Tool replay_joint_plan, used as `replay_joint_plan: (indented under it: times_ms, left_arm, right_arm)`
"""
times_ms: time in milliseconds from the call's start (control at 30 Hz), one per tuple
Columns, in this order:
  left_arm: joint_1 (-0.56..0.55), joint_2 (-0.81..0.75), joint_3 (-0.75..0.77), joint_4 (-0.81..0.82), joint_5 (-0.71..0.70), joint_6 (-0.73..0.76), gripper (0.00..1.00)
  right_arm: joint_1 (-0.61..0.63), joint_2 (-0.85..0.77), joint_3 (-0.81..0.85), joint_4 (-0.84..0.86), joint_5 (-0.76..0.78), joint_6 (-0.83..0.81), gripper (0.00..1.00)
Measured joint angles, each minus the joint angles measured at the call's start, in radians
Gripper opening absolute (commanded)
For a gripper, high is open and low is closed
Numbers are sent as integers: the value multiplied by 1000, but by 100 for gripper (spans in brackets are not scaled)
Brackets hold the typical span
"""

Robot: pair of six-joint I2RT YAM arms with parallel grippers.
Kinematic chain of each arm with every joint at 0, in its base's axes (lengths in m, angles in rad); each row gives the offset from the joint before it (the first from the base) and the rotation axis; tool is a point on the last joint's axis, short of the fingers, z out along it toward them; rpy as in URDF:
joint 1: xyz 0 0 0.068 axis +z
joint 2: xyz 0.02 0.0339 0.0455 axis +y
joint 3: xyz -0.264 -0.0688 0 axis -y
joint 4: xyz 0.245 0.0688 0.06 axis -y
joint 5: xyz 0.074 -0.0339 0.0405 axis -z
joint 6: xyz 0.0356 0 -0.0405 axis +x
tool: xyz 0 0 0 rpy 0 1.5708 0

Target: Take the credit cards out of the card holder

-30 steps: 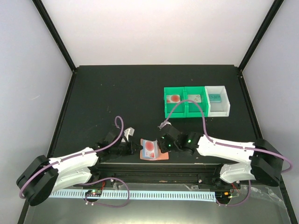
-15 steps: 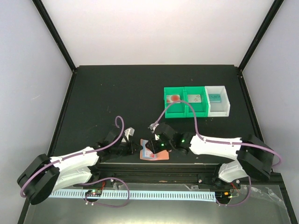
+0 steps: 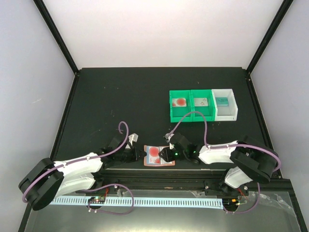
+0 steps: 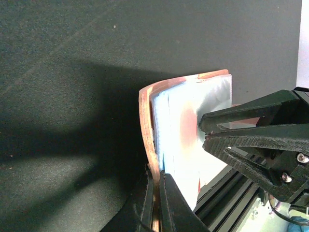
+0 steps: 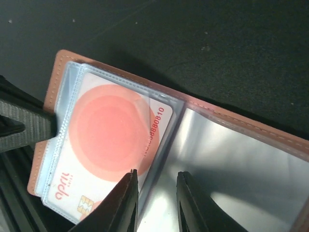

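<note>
The salmon-pink card holder (image 3: pixel 158 156) lies open near the table's front edge, between my two grippers. My left gripper (image 4: pixel 158 191) is shut on the left cover's edge (image 4: pixel 146 126). In the holder's clear sleeve sits a credit card (image 5: pixel 108 140), whitish with a big red circle and red digits. My right gripper (image 5: pixel 157 182) hovers over the open holder with its jaws a little apart. One fingertip (image 5: pixel 129 191) is above the card's right end. The other is above the empty shiny sleeve (image 5: pixel 231 164). Nothing is pinched between them.
At the back right stand two joined green bins (image 3: pixel 172 110) and a white bin (image 3: pixel 232 112), each with a card inside. The black rail of the arm bases (image 3: pixel 159 173) runs just in front of the holder.
My right gripper swung left over the holder, then drew back a little towards its right half. The holder now lies flatter and more open. My left gripper stayed shut on the cover.
</note>
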Motion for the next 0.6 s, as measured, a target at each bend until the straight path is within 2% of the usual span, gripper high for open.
replay_joint_plan:
  times_ms: [133,200,233,333,500,600]
  left_arm:
    - [0,0,-1,-14,-15,-1,33]
    - [0,-19,-1,-45,-27,-5,43]
    - [0,-37,-1,-62,-34,-5,45]
    - [0,-120,-1,-119,-57,-9,44]
    - [0,-227,-1,-142,-59,-4,26]
    - [0,-230,-1,-133,-53,-2,18]
  right_arm:
    - [-26,33,-38,133,-61,18,23]
    - [-40,54,-51,192,-92,27,22]
    - [-50,62,-60,222,-108,33,22]
    - [-64,73,-79,270,-140,43,21]
    - [-72,81,-80,286,-161,44,23]
    - [-72,81,-80,286,-166,43,23]
